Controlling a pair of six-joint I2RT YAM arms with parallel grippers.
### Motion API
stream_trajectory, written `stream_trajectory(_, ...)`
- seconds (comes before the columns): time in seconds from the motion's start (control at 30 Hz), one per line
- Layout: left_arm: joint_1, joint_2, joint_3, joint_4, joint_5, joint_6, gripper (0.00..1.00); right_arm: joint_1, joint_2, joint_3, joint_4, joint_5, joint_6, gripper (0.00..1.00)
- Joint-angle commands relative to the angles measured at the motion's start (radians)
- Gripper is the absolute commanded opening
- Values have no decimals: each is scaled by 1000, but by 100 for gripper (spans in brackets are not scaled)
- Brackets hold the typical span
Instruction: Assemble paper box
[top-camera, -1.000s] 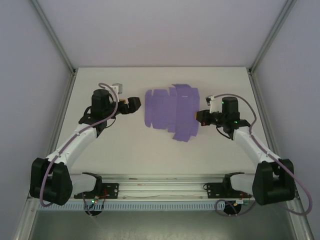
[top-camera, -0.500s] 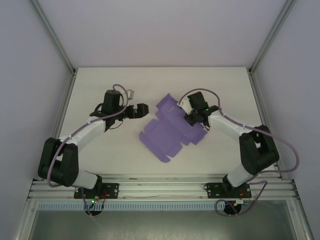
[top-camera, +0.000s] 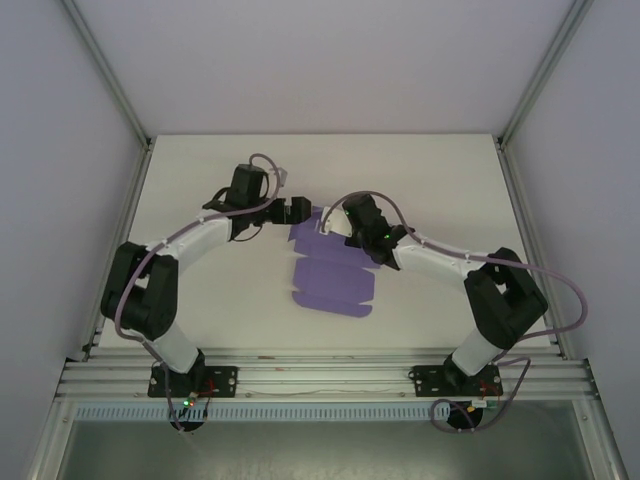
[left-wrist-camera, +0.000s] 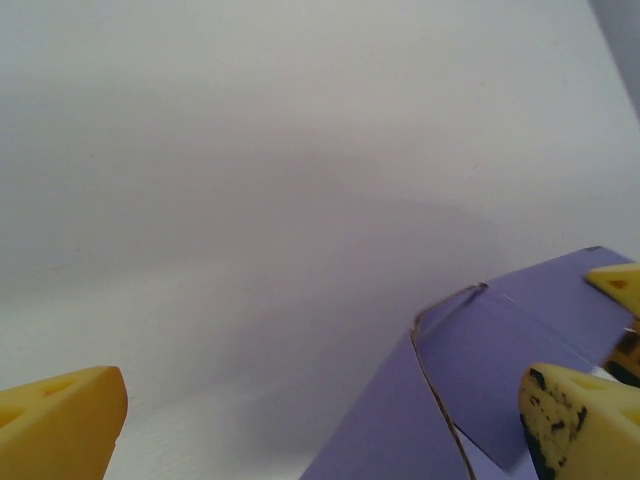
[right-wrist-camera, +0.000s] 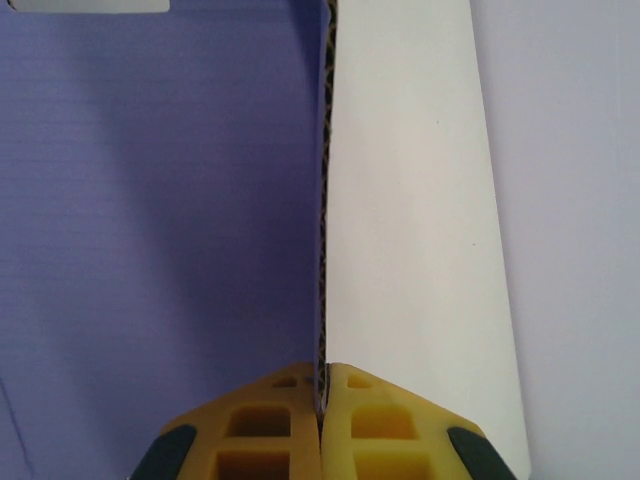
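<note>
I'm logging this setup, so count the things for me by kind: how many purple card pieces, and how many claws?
Paper box: 1
Claws: 2 (left claw open, right claw shut on the paper box)
Total: 3

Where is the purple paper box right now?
Top view: the paper box sits mid-table, its far edge pinched by the right end effector, the open left end effector beside it.
</note>
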Motion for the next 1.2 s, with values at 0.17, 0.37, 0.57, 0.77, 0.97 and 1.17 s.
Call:
stream_trajectory(0.17, -47, 50, 49, -54, -108, 95, 100, 11, -57, 6, 19, -46, 36, 2)
stream_trajectory(0.37, -76, 69, 53, 17, -86, 62, 100, 14, -91, 0, -6, -117, 65, 3)
stream_trajectory(0.57, -106, 51, -1, 190, -85, -52, 100, 16, -106, -14, 4, -200, 128, 3)
stream_trajectory(0.77, -114, 46, -18, 210, -102, -85, 100, 15, -113, -40, 45, -168, 141, 3)
stream_trajectory(0.97, -97, -38, -86, 116, -220, -24, 100, 14, -128, -59, 16, -78, 135, 2)
stream_trajectory(1.17, -33, -145, -215, 89, -264, -6, 100, 4, -149, -76, -25, -38, 131, 2)
